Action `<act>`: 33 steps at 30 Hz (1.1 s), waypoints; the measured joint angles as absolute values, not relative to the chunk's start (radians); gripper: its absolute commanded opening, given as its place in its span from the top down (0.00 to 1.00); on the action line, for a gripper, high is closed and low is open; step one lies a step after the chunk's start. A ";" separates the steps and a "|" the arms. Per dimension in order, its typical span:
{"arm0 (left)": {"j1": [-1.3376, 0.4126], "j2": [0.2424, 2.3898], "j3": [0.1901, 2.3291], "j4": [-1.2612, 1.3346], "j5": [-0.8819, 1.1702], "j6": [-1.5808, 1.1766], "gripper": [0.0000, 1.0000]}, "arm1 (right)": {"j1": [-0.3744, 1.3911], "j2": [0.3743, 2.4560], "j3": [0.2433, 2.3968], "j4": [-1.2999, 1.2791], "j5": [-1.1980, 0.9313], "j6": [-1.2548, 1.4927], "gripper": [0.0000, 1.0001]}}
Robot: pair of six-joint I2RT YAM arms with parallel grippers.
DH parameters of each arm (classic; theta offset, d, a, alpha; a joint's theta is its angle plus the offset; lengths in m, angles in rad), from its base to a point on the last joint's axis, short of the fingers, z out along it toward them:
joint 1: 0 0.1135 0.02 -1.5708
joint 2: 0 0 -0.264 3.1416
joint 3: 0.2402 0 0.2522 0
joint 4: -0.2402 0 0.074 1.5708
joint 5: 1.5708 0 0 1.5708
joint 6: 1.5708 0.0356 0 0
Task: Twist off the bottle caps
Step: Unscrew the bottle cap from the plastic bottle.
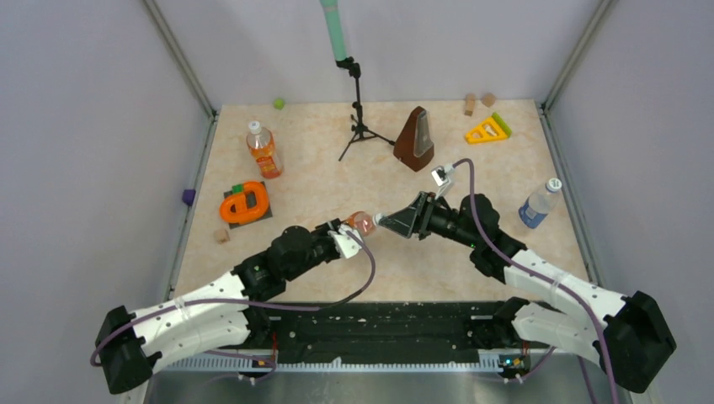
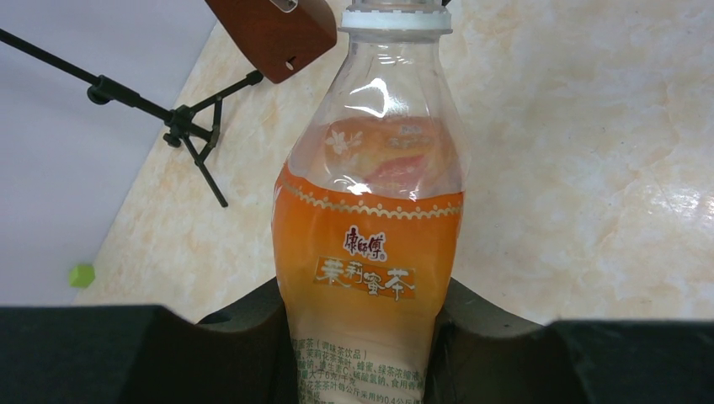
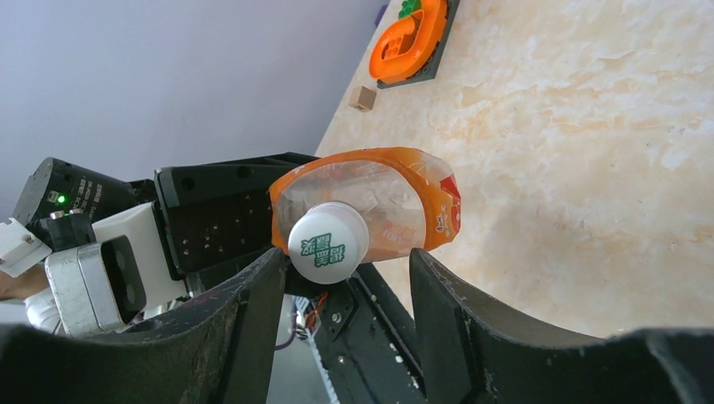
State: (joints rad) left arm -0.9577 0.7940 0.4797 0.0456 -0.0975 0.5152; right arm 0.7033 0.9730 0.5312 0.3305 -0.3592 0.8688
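My left gripper (image 1: 347, 236) is shut on the lower body of a squat bottle (image 2: 370, 236) of orange liquid and holds it tilted above the table, its neck toward the right arm. Its white cap (image 3: 328, 242) sits on the neck. My right gripper (image 3: 347, 261) is open around that cap, which lies close against one finger (image 3: 253, 311) with a clear gap to the other. A slim orange bottle (image 1: 263, 150) with its cap (image 1: 253, 126) stands at the far left. A clear blue-labelled bottle (image 1: 539, 204) with its cap (image 1: 554, 183) stands at the right.
A brown metronome (image 1: 416, 139) and a small black tripod (image 1: 358, 118) stand at the back middle. An orange ring toy on a dark plate (image 1: 245, 203) lies at the left, a yellow triangle (image 1: 487, 130) and wooden blocks (image 1: 470, 103) at the back right. Walls close three sides.
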 measured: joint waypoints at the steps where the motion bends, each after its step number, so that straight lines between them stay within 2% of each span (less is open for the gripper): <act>1: -0.958 0.796 0.480 0.045 -0.097 0.516 1.00 | 0.703 0.973 0.531 0.331 -0.359 0.869 0.44; 7: -0.960 0.804 0.480 0.044 -0.094 0.522 1.00 | 0.703 0.986 0.531 0.340 -0.360 0.869 0.45; 16: -0.965 0.808 0.480 0.044 -0.087 0.525 1.00 | 0.703 1.013 0.531 0.369 -0.361 0.878 0.51; 17: -0.965 0.808 0.480 0.044 -0.087 0.525 1.00 | 0.703 1.015 0.531 0.374 -0.363 0.879 0.54; 19: -0.965 0.808 0.480 0.042 -0.087 0.527 1.00 | 0.703 1.016 0.531 0.376 -0.366 0.883 0.66; 26: -0.965 0.807 0.480 0.029 -0.090 0.520 1.00 | 0.705 1.018 0.531 0.381 -0.378 0.872 0.75; 28: -0.965 0.808 0.480 0.026 -0.090 0.500 1.00 | 0.705 1.018 0.531 0.381 -0.382 0.863 0.72; 31: -0.966 0.811 0.481 0.013 -0.089 0.475 1.00 | 0.705 1.023 0.531 0.377 -0.391 0.847 0.59; 33: -0.967 0.825 0.487 -0.001 -0.088 0.465 1.00 | 0.704 1.028 0.532 0.368 -0.395 0.837 0.56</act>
